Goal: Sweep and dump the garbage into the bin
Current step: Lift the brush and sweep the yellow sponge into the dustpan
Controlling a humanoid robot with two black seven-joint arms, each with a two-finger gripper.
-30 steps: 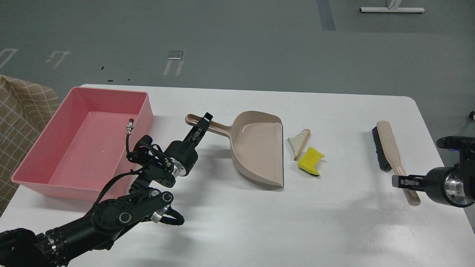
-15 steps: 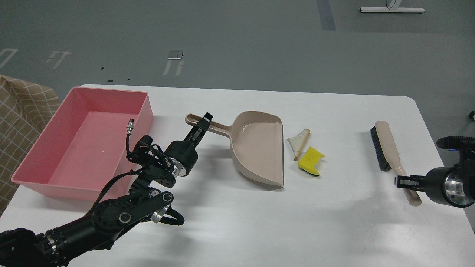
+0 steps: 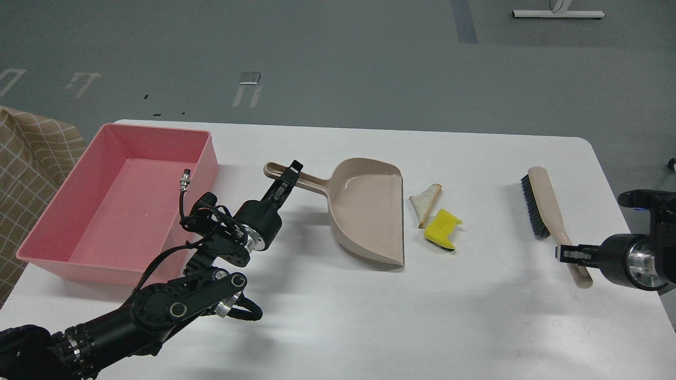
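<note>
Head view: white counter [image 3: 338, 327] carrying everything. At far left, pink bin [image 3: 113, 203], nothing inside. Near the middle, beige dustpan [image 3: 364, 211], open mouth turned toward the right, handle pointing left. Left gripper [image 3: 288, 177] at this handle, jaws narrow and closed around it. Just beside the dustpan mouth, the garbage: white bread piece [image 3: 425, 203] with brown crust, and yellow sponge chunk [image 3: 442, 229] with dark green backing, touching or nearly touching each other, both flat on the counter and well apart from the bin. Further right, beige brush [image 3: 544, 203] with black bristles facing left. Right gripper [image 3: 567, 254] on the brush handle near its end, jaws narrow, clamped on it.
</note>
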